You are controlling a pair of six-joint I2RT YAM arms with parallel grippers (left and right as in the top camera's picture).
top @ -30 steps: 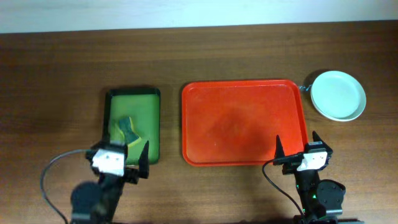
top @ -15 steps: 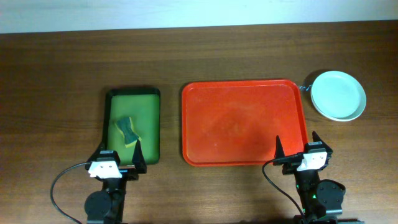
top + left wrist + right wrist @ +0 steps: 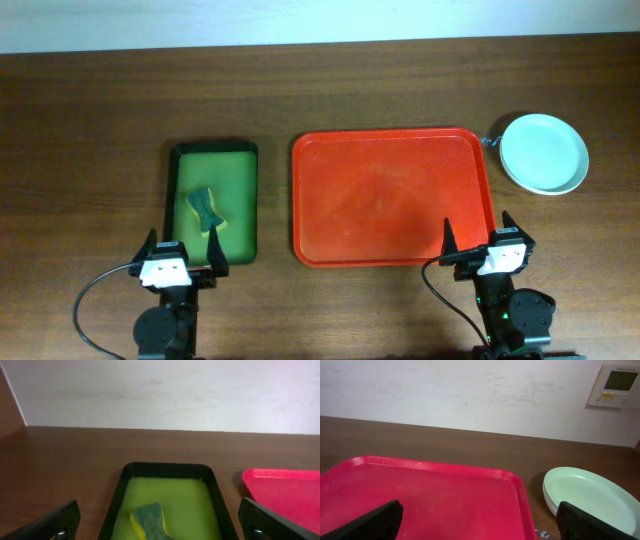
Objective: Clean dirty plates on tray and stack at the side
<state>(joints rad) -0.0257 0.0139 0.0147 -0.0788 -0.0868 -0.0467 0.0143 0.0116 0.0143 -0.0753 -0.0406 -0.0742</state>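
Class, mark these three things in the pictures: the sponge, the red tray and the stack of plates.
sponge (image 3: 204, 209): overhead view, middle of its green top.
red tray (image 3: 390, 200): overhead view, bare floor near its centre.
stack of plates (image 3: 590, 497): right wrist view, inside of the top plate.

One red tray (image 3: 392, 195) was out there, one green tray (image 3: 232, 180), and a single sponge (image 3: 205, 208). One stack of pale plates (image 3: 543, 152): the layered rims showed more than one, exact number unclear. Two tools: left tool (image 3: 184, 242) and right tool (image 3: 477, 230).
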